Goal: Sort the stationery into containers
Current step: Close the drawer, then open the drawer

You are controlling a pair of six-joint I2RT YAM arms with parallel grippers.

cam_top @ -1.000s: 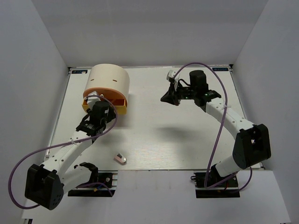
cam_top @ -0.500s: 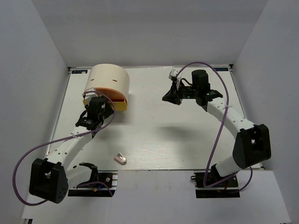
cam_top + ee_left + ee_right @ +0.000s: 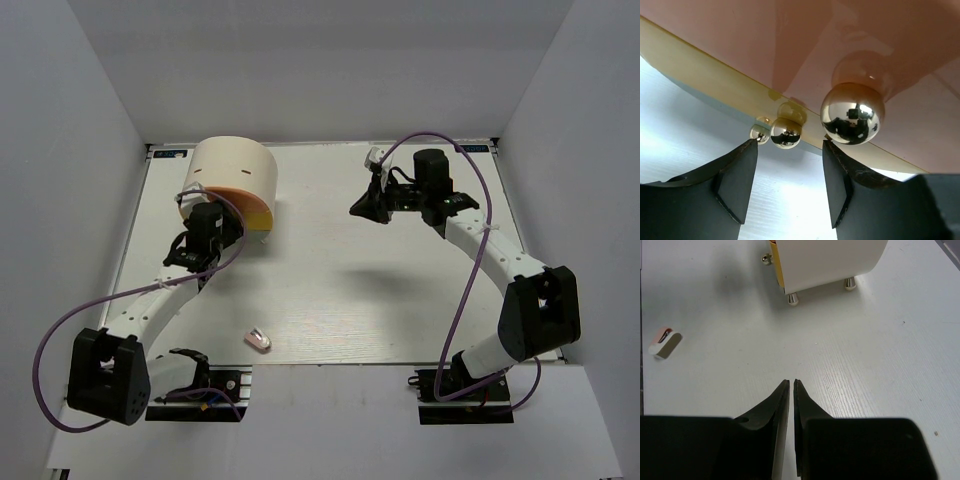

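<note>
One cream box (image 3: 233, 170) is sited far left on the table (image 3: 400, 290), the left gripper (image 3: 789, 150) held apart and empty at its knobbed front; a pink-white pencil sharpener is laid near the front edge; the right gripper (image 3: 791, 390) is pinched closed on nothing.
</note>
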